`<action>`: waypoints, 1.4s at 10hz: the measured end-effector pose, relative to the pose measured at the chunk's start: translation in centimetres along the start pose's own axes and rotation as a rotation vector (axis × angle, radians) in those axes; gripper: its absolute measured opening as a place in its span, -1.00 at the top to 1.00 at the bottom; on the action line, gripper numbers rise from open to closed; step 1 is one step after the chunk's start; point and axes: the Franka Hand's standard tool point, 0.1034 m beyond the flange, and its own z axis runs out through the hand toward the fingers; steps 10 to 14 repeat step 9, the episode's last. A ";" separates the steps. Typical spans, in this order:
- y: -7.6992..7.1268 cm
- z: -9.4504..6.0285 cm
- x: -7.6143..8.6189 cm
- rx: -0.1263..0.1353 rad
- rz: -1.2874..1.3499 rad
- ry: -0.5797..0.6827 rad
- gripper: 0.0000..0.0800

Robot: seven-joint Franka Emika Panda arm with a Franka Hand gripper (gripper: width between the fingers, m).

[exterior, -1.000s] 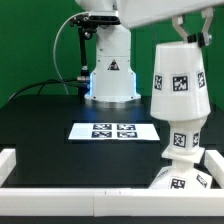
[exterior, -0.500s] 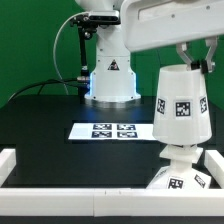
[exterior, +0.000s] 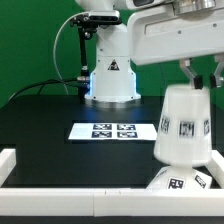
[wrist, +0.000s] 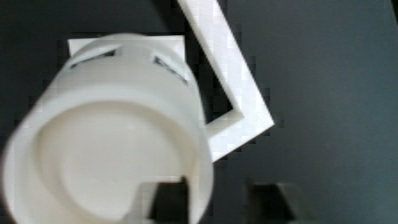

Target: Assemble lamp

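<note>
We see the end effector (exterior: 199, 78) at the exterior view's right, closed tight on the top edge of the lamp shade (exterior: 183, 124). The shade is big, white and shaped like a bucket, with black-and-white square tags on its side. It hangs a bit tilted over the lamp base (exterior: 184, 180), which sits on the black counter (exterior: 45, 125) in the corner by the white border (exterior: 20, 160). The shade seems to cover the bulb, but we cannot be sure from here. In the wrist view we look into the open shade (wrist: 111, 140), with one dark finger (wrist: 167, 200) inside the edge and one outside. The marker board (exterior: 112, 130) lies flat near the middle.
</note>
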 end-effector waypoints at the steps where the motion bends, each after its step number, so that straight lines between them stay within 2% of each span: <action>1: 0.0 0.0 0.0 0.000 0.000 0.000 0.30; 2: 0.1 -0.2 0.0 0.000 0.001 -0.004 0.30; 3: 0.5 -1.3 0.0 0.000 0.007 -0.022 -0.23; 4: 1.3 -2.9 0.2 0.004 -0.015 -0.033 -0.23; 5: 2.6 -3.7 1.1 0.006 -0.049 -0.028 -0.61; 6: 3.8 -3.9 1.8 0.004 -0.071 -0.025 -0.61; 7: 5.0 -4.0 2.5 0.003 -0.093 -0.021 -0.72; 8: 5.8 -4.2 3.0 0.002 -0.085 -0.017 -0.74; 14: 5.7 -4.2 3.0 0.002 -0.081 -0.017 -0.74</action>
